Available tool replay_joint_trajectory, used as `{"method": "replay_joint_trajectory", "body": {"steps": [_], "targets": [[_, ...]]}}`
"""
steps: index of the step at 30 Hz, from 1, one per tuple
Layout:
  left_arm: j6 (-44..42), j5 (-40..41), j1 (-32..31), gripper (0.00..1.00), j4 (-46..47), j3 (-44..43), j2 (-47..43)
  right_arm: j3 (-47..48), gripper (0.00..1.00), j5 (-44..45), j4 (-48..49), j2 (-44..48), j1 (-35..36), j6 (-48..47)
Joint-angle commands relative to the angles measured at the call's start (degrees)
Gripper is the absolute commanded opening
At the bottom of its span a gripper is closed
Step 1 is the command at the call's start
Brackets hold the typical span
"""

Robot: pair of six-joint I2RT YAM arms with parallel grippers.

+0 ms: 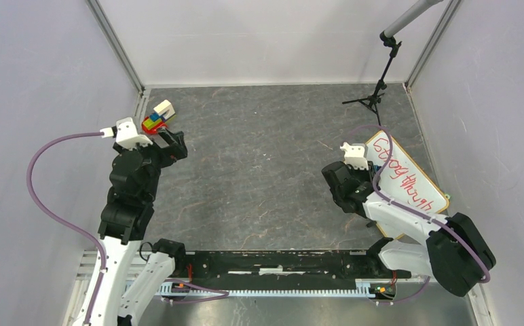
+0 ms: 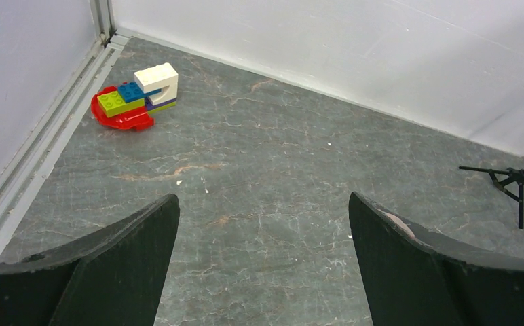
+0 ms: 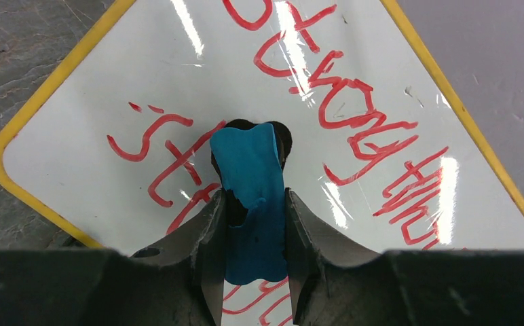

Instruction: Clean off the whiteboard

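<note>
Bright, even light from above fills all three views; shadows are faint and soft. In the right wrist view white streaks of glare cross the whiteboard at upper centre and right, and the bottom edge of the frame is dark and blurred

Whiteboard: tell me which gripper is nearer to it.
Right. The right gripper, shut on the blue eraser, hangs directly over the whiteboard and its red writing. The left gripper, open and empty, is far off on the opposite side, near the toy bricks.
</note>
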State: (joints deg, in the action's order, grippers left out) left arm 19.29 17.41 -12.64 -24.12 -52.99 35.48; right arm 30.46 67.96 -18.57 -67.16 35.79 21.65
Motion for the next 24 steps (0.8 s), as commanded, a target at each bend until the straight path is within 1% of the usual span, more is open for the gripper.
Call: {"method": "replay_joint_trajectory", "body": {"steps": [1,2,6,8,12,15,18,21,24], "targets": [[-0.17,-0.15,-0.7,1.0,2.06,-1.06,-0.52,1.11,0.36,0.64,6.57,-0.88,-0.82,-5.97],[-0.13,-0.16,-0.79,1.0,2.06,-1.06,-0.57,1.18,0.39,0.1,7.06,-0.85,-0.91,-6.67],[-0.22,0.08,-1.24,1.0,1.97,-1.06,-0.63,1.45,0.59,-1.42,7.78,-1.33,-0.9,-8.52],[-0.22,0.13,-1.33,1.0,1.97,-1.12,-0.65,1.48,0.59,-1.76,7.14,-1.73,-0.9,-8.21],[-0.23,0.56,-1.42,1.0,1.89,-1.15,-0.84,1.44,0.54,-2.66,5.04,-1.56,-0.92,-6.72],[-0.22,0.54,-1.42,1.0,1.87,-1.19,-0.94,1.49,0.48,-4.02,3.2,-0.76,-0.9,-5.02],[-0.17,0.45,-1.41,1.0,1.88,-1.15,-1.01,0.78,0.46,-4.24,3.21,0.21,-0.9,-5.06],[-0.14,0.23,-1.51,1.0,1.81,-1.15,-1.02,-0.24,0.37,-4.62,5.8,0.74,-0.9,-6.3],[-0.13,0.18,-1.51,1.0,1.85,-1.15,-0.95,-1.44,0.27,-5.07,10.73,0.23,-0.9,-8.74]]}}
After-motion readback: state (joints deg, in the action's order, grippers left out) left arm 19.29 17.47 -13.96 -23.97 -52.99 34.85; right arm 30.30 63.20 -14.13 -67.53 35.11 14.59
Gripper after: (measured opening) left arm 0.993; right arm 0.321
